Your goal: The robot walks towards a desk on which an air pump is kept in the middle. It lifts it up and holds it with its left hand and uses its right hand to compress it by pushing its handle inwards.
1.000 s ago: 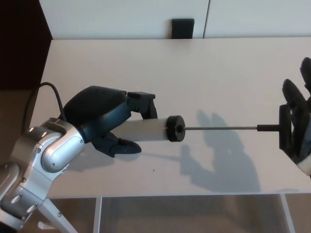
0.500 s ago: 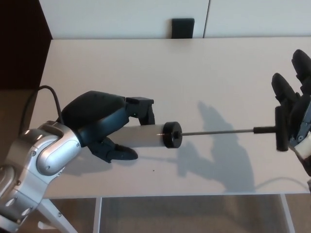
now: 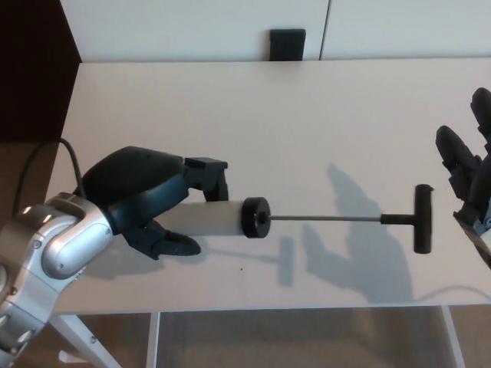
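The left hand [image 3: 153, 203] comes in from 8 o'clock and is wrapped tight around the white tube of the pump [image 3: 230, 218]. It holds the pump up over the desk [image 3: 307, 115], lying flat and pointing to 3 o'clock. A black cap [image 3: 255, 218] sits on the end of the tube. A thin rod [image 3: 326, 219] runs out from the cap to the black handle [image 3: 423, 218], which stands crosswise. The right hand [image 3: 469, 180] is at 3 o'clock, just past the handle. Its fingers are spread apart and it holds nothing. It is close to the handle but not touching it. A small black box [image 3: 287, 44] sits at 12 o'clock, at the far edge of the desk.
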Tool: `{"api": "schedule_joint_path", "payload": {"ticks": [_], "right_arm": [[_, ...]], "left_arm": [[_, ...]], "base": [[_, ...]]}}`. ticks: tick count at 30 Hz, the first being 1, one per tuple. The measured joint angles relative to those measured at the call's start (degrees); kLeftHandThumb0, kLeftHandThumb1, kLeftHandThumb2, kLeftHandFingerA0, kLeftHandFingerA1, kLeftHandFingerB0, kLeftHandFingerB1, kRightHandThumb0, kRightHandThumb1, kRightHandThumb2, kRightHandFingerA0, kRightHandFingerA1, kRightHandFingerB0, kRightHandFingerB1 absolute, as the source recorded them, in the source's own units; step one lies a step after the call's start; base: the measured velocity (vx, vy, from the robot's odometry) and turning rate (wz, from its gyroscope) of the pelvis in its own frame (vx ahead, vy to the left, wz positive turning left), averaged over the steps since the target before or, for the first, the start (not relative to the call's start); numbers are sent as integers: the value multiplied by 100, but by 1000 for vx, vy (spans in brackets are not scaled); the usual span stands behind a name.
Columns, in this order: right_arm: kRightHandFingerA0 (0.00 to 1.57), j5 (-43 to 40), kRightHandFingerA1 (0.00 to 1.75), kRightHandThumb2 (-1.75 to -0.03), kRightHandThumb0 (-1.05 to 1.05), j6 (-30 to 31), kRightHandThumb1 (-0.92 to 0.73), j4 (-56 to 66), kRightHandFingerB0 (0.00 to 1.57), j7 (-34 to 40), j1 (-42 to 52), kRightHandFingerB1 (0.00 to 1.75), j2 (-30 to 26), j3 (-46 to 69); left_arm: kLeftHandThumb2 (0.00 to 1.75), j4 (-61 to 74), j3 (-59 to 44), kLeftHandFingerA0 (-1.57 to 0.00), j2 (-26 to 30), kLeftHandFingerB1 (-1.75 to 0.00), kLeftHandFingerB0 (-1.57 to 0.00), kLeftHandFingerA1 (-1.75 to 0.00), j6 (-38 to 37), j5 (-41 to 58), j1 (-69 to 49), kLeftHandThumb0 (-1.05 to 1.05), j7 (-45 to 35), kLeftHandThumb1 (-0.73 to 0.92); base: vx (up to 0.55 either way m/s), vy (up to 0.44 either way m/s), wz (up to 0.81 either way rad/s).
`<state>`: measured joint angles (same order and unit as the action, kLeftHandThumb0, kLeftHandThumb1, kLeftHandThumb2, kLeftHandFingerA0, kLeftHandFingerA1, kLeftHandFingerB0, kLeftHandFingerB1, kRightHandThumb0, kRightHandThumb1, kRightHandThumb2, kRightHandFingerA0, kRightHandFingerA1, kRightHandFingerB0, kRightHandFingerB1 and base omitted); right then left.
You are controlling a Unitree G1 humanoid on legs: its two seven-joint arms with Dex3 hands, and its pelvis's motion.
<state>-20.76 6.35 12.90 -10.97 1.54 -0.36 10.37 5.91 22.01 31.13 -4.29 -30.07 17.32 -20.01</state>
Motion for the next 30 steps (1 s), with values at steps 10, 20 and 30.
{"api": "schedule_joint_path", "payload": {"ticks": [10,20,30], "right_arm": [[0,-218,23,-116,-86,104,-77,-5,0,-67,26,16,2,106],[0,-222,23,-116,-88,167,-78,125,0,-33,106,15,162,-218],[7,-216,25,-114,-90,255,-78,233,7,54,118,16,282,-452]], "left_arm": [[50,-179,-95,-65,64,-139,-43,-172,-100,-14,-2,-8,-22,89],[55,-391,98,-63,-163,-114,-60,-166,-256,-208,36,-10,67,74],[55,-972,555,-74,-287,-98,-64,-156,-519,-767,237,-20,347,67]], "base": [[0,0,0],[0,0,0],[0,0,0]]}}
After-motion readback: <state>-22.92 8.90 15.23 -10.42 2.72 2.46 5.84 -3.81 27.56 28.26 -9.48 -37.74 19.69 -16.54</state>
